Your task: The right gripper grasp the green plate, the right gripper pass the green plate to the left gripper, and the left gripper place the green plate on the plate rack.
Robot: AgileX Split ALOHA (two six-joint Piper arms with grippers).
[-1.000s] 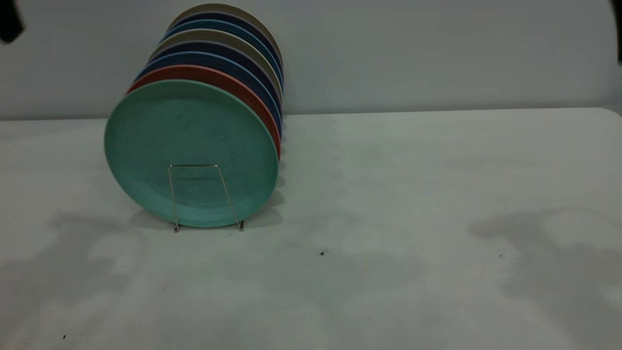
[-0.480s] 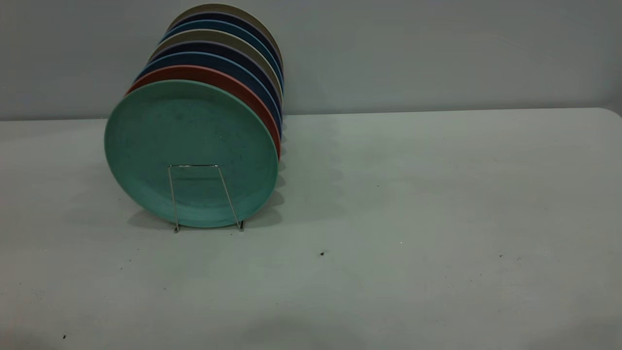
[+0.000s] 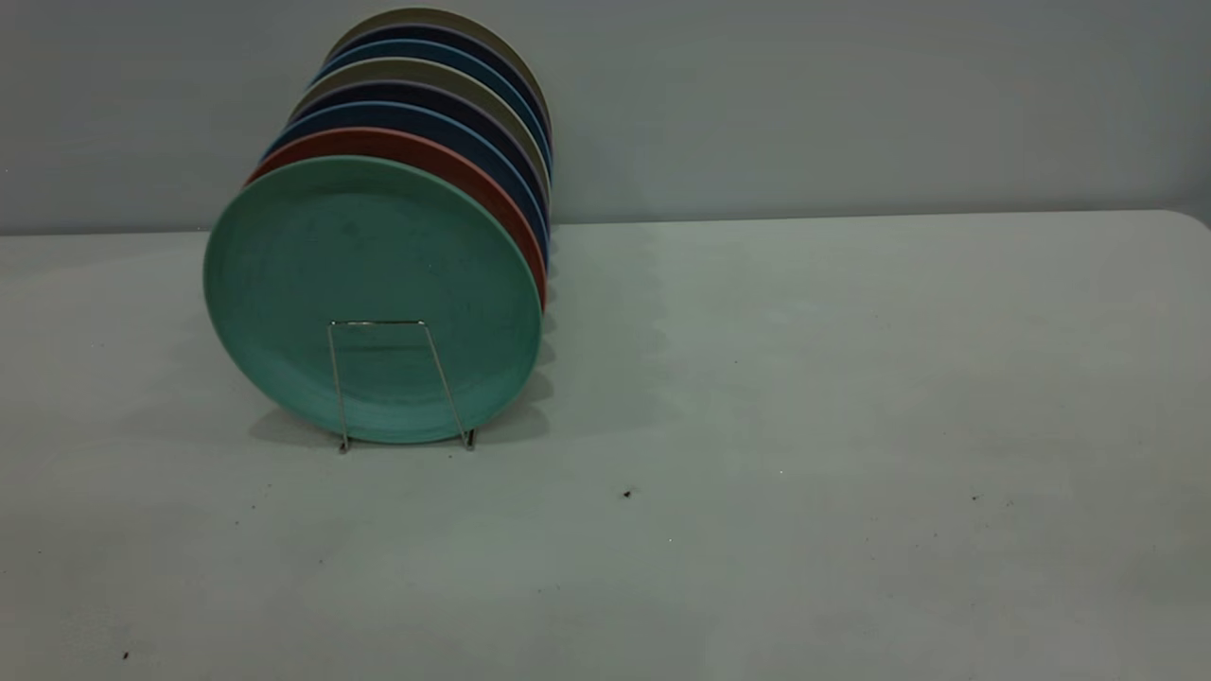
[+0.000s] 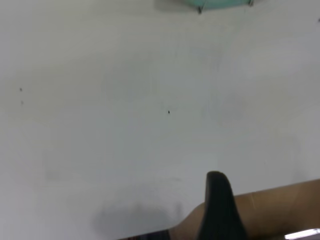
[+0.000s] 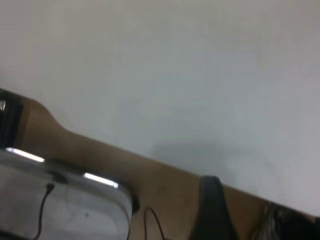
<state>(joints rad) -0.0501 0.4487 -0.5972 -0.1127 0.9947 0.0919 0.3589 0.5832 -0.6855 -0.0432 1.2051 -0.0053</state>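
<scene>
The green plate [image 3: 369, 284] stands upright on edge in the front slot of the plate rack [image 3: 397, 378], whose front wire loop crosses the plate's lower face. A sliver of the plate's rim shows in the left wrist view [image 4: 215, 4]. Neither gripper shows in the exterior view. The left gripper [image 4: 218, 200] appears only as a black tip over the table's near edge, far from the plate. The right gripper [image 5: 212, 205] is likewise a black tip over the table's edge, with nothing seen in it.
Several more plates stand in the rack behind the green one: a salmon-red plate [image 3: 445, 161], then dark blue and beige ones. A brown table edge [image 4: 280, 205] shows in both wrist views. A white device [image 5: 65, 205] sits below the edge on the right.
The dark arm parts at the top corners and the arm shadows on the table have left the exterior view. The plates and rack have not moved.
</scene>
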